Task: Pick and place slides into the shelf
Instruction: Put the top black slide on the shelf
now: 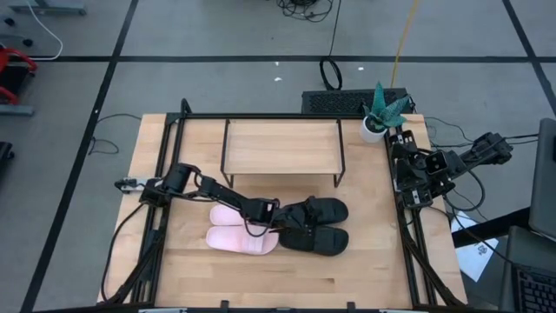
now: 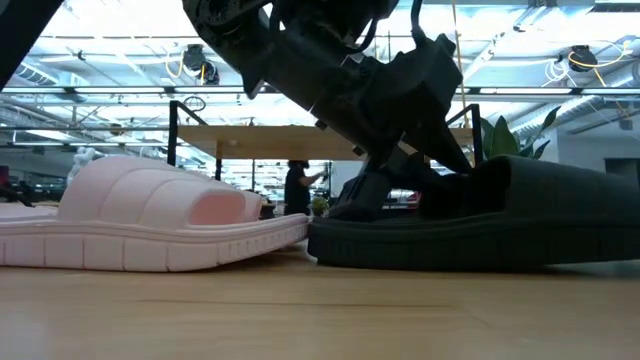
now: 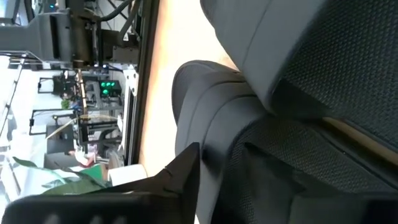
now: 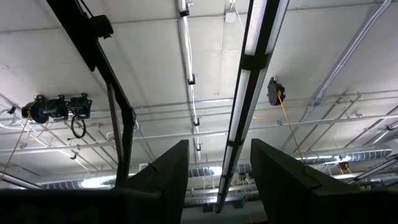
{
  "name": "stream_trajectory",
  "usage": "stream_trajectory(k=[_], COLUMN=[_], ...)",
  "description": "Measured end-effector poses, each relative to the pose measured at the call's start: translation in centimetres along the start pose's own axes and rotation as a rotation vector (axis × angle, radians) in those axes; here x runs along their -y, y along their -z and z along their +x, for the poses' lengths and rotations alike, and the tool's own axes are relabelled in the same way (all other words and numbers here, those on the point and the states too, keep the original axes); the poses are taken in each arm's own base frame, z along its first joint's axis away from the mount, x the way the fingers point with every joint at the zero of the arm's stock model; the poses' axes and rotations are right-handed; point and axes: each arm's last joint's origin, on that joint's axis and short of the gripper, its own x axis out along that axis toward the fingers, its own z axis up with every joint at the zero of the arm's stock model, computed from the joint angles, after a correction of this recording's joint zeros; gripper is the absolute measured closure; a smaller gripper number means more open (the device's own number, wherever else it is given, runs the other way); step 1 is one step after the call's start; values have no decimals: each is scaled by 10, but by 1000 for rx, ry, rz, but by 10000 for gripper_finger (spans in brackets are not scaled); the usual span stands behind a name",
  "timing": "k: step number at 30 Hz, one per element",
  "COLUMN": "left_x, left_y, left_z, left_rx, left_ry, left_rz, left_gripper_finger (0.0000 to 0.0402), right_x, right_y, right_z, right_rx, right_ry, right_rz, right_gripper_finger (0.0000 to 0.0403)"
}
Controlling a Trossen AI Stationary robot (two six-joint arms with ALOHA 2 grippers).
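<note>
Two pale pink slides (image 1: pixel 236 230) lie side by side on the table, soles down. Right of them are two black slides (image 1: pixel 323 226), their straps toward the table's right. The low view shows a pink slide (image 2: pixel 150 225) and a black slide (image 2: pixel 500 230) end to end. My left gripper (image 1: pixel 291 219) slants down onto the middle of the black slides; which slide it meets is hidden. The shelf (image 1: pixel 282 146) stands behind them with nothing on its top board. My right gripper (image 4: pixel 217 180) is open, held high at the table's right edge, pointing at the ceiling.
A potted plant (image 1: pixel 380 117) stands at the far right corner. Black frame rails (image 1: pixel 161 209) run along the table's left and right sides. Bare tabletop (image 1: pixel 287 278) lies between the slides and the near edge. The right arm (image 1: pixel 430 169) is folded by the right rail.
</note>
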Motion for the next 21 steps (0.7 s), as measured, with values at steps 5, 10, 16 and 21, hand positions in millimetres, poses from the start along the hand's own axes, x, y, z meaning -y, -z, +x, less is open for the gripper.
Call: stream_trajectory(k=[5,10,16,21], left_x=[-5,-15,-40,-65], left_y=[-2,-4,-1,-5], left_z=[1,3,0,-16], left_rx=[-15,-78,-249,-263], left_ry=[34,15,-61,-23], left_rz=[-10,-19,18,-35], left_gripper_finger=[372,392,398,400], right_x=[0,0,0,0], right_y=[0,0,0,0], right_z=[0,0,0,0], right_rx=[-1,-1,-1,-1], right_ry=[0,0,0,1], right_rz=[0,0,0,0], right_gripper_finger=[241,241,241,241])
